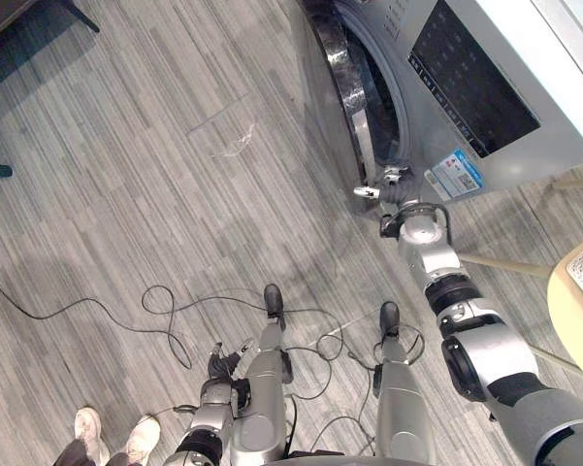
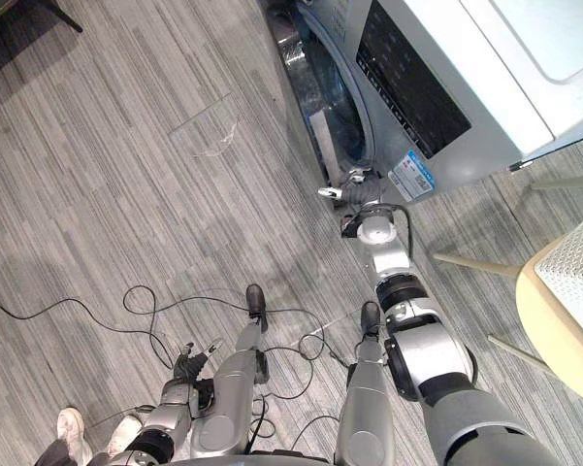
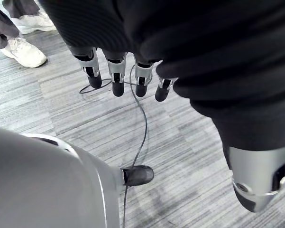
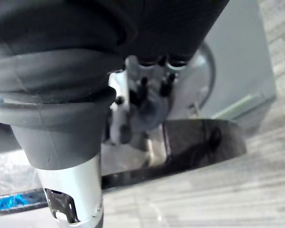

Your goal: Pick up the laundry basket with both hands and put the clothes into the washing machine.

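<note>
The silver washing machine [image 1: 504, 87] stands at the upper right, its round door [image 1: 341, 83] swung out a little from the dark drum opening. My right hand [image 1: 386, 186] reaches low to the door's bottom edge, with its fingers [image 4: 154, 78] curled around the chrome rim [image 4: 199, 142]. My left hand [image 1: 218, 369] hangs down at my side over the floor. Its fingers [image 3: 116, 71] are straight, point at the floorboards and are empty.
A cream chair [image 1: 577, 301] with thin legs stands close on the right, beside the machine. A person's white shoes [image 1: 87, 432] are at the lower left near my left hand. Dark furniture [image 1: 10, 29] sits at the far upper left. Grey plank floor lies between.
</note>
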